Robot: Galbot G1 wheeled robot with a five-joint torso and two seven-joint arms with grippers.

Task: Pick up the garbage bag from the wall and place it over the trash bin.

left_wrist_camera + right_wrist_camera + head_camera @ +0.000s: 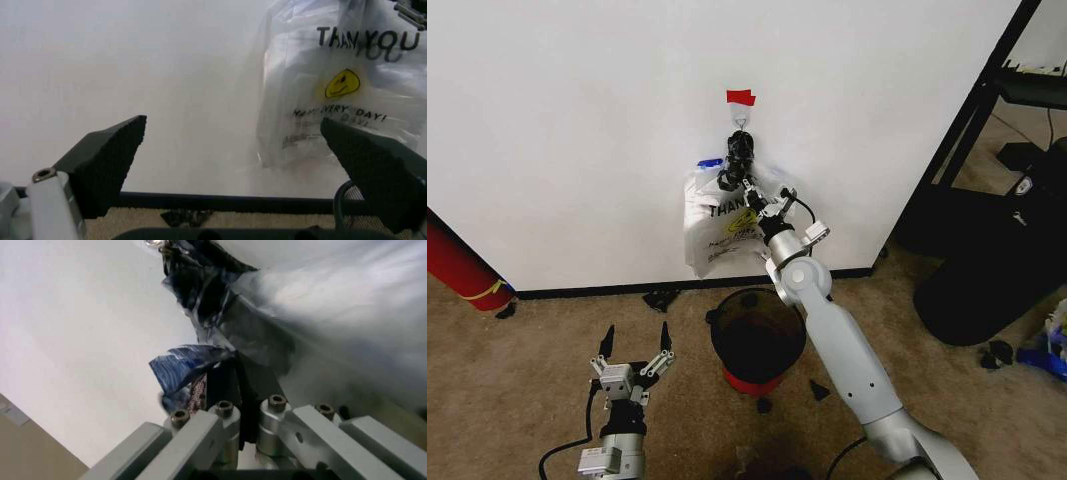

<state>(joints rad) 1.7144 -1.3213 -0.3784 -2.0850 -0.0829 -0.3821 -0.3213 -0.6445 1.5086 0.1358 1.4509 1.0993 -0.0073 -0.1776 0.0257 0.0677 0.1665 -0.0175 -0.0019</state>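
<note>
The bag (722, 222) hung flat against the wall (577, 120), bunched at its top under a black knot on a small hook (740, 120) just below a red tape strip (740, 97), its long axis running straight down toward the baseboard. The bin (757, 340) stood on the carpet directly beneath it, near the wall, so the bag's lower edge lay above and just behind the bin's rim. The right gripper (752, 195) was raised to the bag's gathered neck, below the knot; in the right wrist view its jaws were drawn nearly together with dark, crumpled plastic (200, 365) pinched between them, so it looked to be gripping the bag. The left gripper (635, 350) hung low over the carpet, left of the bin and well apart from the bag, its jaws spread wide and holding nothing; from its wrist camera the bag (340, 85) lay ahead and off to one side. The right arm was plainly the nearer, and freeing the bag would seem to depend on lifting the neck up off the hook.
</note>
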